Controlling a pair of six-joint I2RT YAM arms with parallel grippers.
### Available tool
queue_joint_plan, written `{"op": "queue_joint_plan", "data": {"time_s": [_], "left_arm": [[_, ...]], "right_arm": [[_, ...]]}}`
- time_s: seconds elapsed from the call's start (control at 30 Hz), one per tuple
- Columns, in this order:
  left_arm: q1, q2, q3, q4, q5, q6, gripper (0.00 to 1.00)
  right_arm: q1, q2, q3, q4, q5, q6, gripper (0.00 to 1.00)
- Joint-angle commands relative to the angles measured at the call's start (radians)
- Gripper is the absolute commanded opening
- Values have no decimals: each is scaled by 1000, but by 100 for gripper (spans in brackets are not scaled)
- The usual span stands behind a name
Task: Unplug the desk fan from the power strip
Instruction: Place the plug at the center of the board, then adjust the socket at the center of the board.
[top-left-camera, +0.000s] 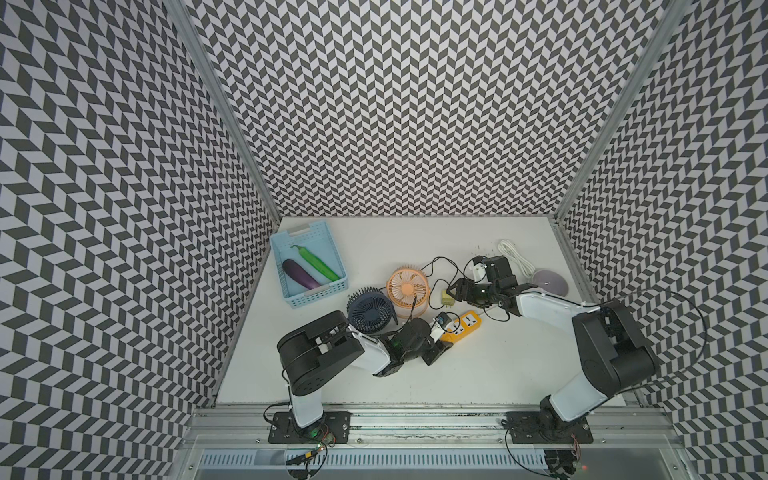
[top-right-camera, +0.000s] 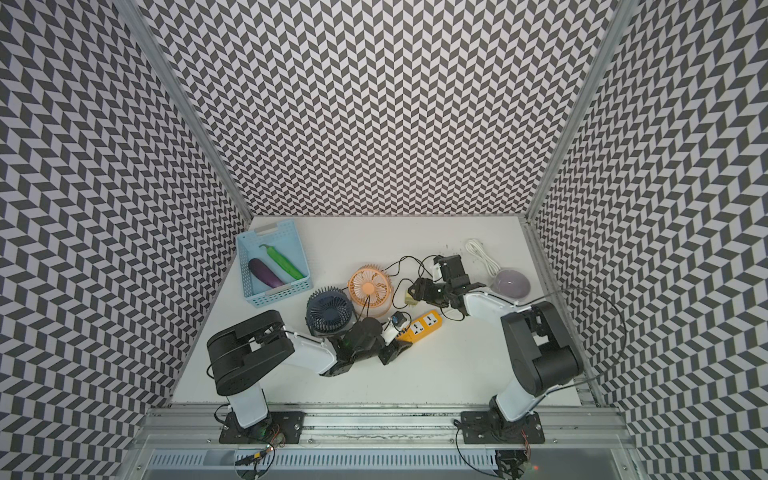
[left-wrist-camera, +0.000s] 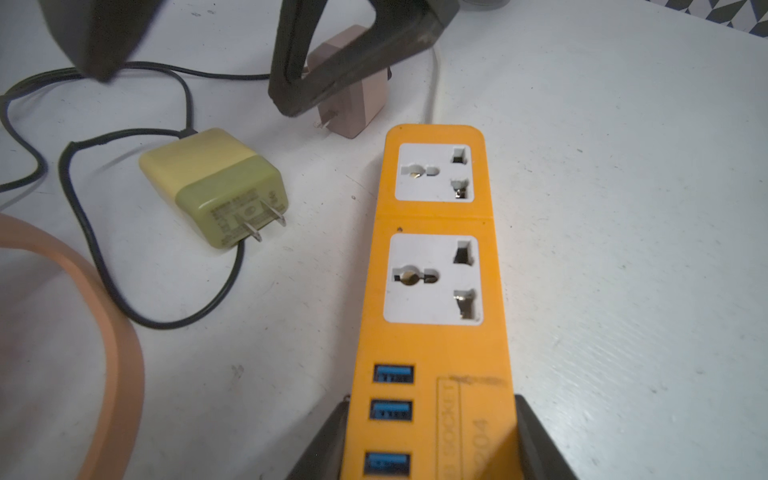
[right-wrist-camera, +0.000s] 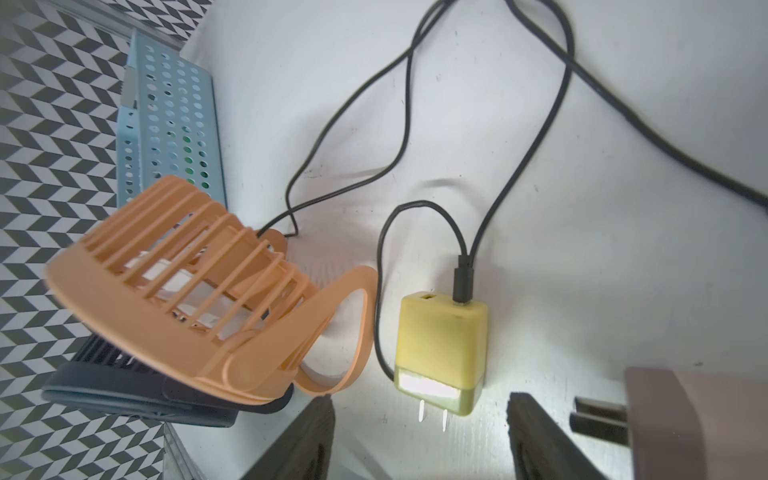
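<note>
Left end effector (left-wrist-camera: 432, 415) first, closest to you: it's pinching the power strip (top-left-camera: 461, 326) across its USB end. The strip lies flat on the bench (top-left-camera: 478, 374), near the middle. Both white sockets are empty, so I'd call the unplugging itself done.

Just beside the strip lies the yellow plug (left-wrist-camera: 216, 187), prongs bare and clear of the sockets. Your right end effector (right-wrist-camera: 419, 415) sits low behind it with its fingers spread, gripping nothing. The plug rests loose on the bench just ahead of the tips.

Now the risk. The black cable (right-wrist-camera: 552, 124) loops close around that plug, and a pink plug (left-wrist-camera: 353, 99) sits just beside one finger. Pull back carelessly and a fingertip could snag the loop, dragging the plug or tipping the orange fan (top-left-camera: 406, 286) the cable leads to. On the left, raise the arm with the strip pinched and you'll haul it into the loose plug.

Further back, the dark blue fan (top-left-camera: 371, 309) stands just beside the orange one. Beyond them, the blue basket (top-left-camera: 320, 293) holds an eggplant (top-left-camera: 300, 273) and a long green vegetable (top-left-camera: 319, 262), side by side. Far right, a coil of white cord (top-left-camera: 515, 255) lies next to a purple bowl (top-left-camera: 549, 282). I can't make out anything in the bowl.
</note>
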Motion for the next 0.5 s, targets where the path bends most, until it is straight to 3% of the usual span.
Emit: {"op": "queue_joint_plan", "data": {"time_s": [0.0, 0.27, 0.47], "left_arm": [[-9, 16, 21, -16, 13, -7, 38], [-38, 47, 77, -41, 30, -3, 40], [-53, 61, 106, -60, 5, -12, 58]], "right_arm": [[-8, -80, 30, -1, 52, -18, 72], [-18, -202, -13, -13, 120, -38, 77], [-19, -230, -27, -22, 130, -46, 77]]}}
